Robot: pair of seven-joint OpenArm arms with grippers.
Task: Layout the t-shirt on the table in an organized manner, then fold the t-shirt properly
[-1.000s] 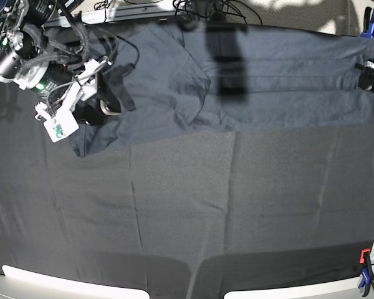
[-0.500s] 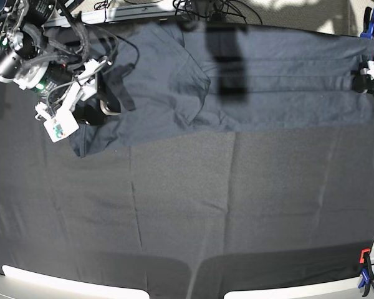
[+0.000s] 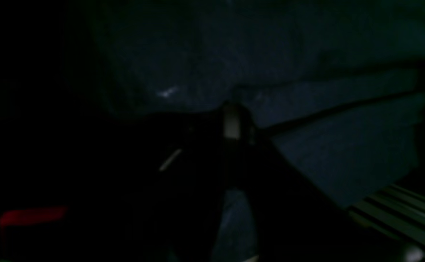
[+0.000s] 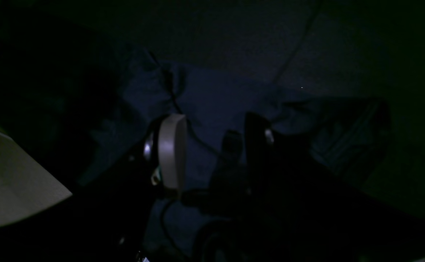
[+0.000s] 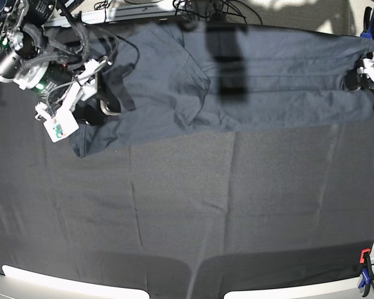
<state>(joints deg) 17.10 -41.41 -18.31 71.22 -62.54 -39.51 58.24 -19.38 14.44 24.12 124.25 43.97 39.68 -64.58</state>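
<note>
Spreading t-shirt [image 5: 249, 75] across table [image 5: 187, 212]: left gripper [image 5: 361, 78] pinching its edge closed, right gripper [image 4: 212, 140] gaping over cloth; closing and tensioning seemingly next.

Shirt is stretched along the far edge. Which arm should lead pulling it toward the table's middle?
Left, probably. The left gripper looks pinched on the t-shirt at its end. The right gripper stands open over the other end, gripping nothing yet.
</note>
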